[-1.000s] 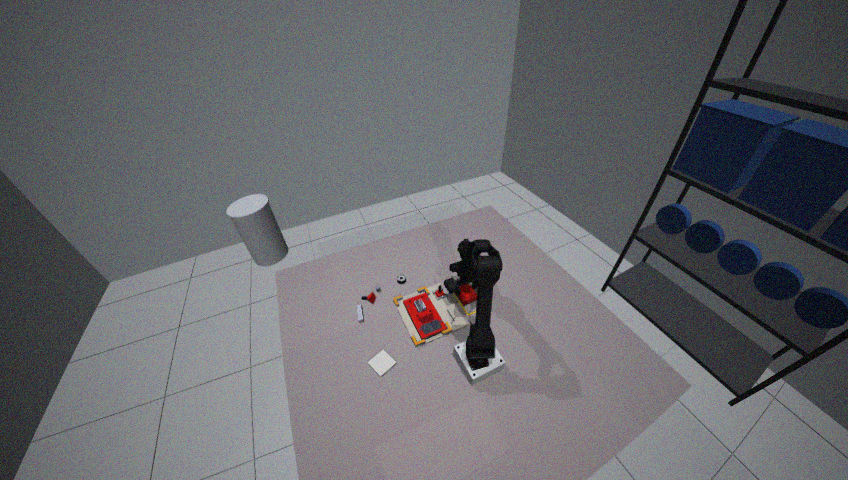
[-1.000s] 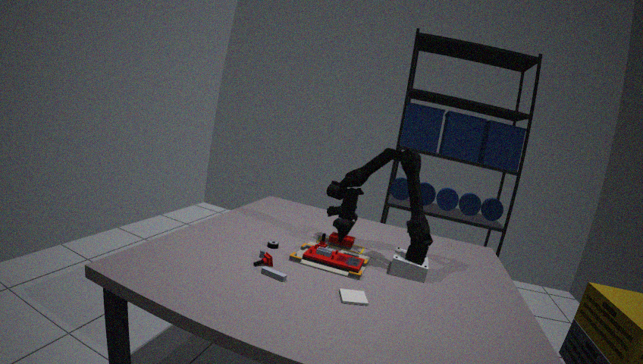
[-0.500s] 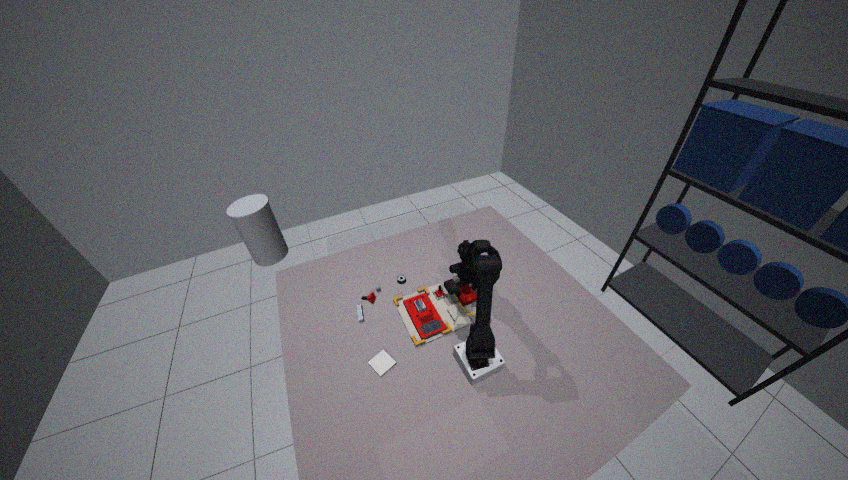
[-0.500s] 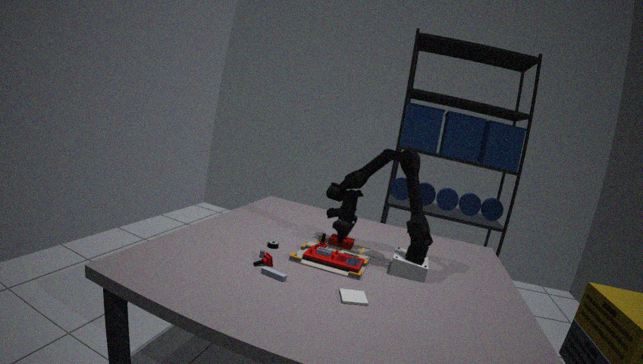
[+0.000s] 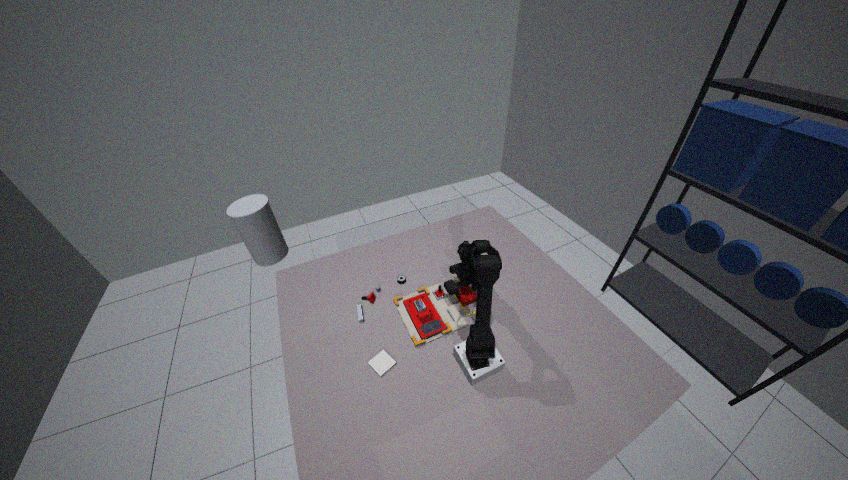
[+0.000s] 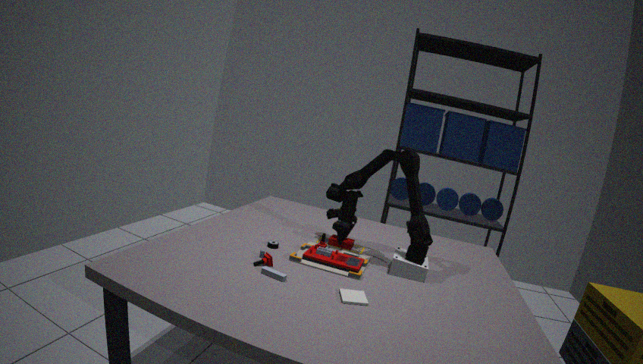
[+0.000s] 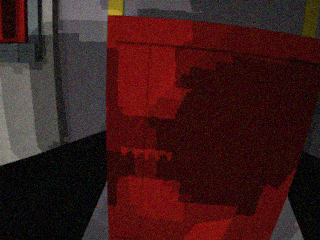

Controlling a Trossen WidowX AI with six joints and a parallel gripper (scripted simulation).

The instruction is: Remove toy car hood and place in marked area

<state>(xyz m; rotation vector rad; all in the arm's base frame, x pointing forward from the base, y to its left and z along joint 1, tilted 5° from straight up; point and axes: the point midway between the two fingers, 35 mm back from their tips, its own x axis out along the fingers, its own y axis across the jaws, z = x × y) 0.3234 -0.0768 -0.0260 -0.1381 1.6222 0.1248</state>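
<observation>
The red hood is between the black fingers of my gripper, which is shut on it. The hood is low over the marked area behind the car; a small gap below it cannot be judged. Yellow corner marks of that area show beside the hood, and the rest is mostly hidden. The red toy car body lies without its hood on a cream board with orange corners. Part of the car shows at the upper left in the wrist view.
A small red part with a black peg stands between car and hood. A black wheel, a red-black part, a grey bar and a white tile lie around the board.
</observation>
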